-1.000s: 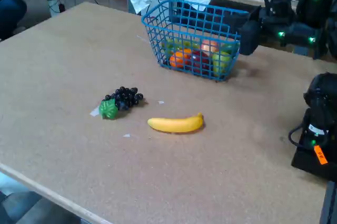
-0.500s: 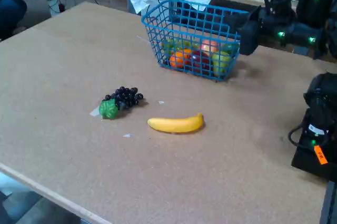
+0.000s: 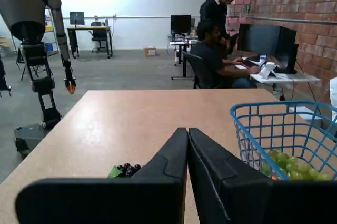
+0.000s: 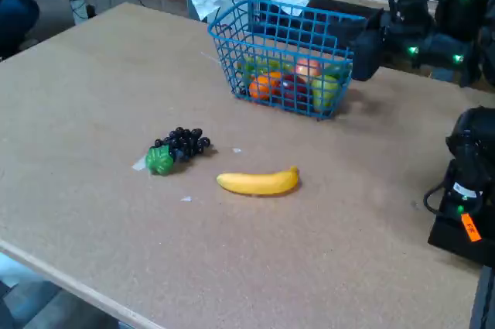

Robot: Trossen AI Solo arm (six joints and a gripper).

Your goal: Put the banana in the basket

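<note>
In the wrist view the closed gripper (image 3: 188,139) is blocking most of the grape bunch (image 3: 125,170) at seven o'clock, and the banana is lying hidden behind it. The basket (image 3: 274,129) at four o'clock is running off the right edge, its fruit only partly showing. In the fixed view the arm (image 4: 433,27) at two o'clock is getting cropped by the frame.

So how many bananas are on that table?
1. The banana lies loose on the table, to the right of the grape bunch and in front of the basket in the fixed view. Another could be hidden among the fruit in the basket.
</note>
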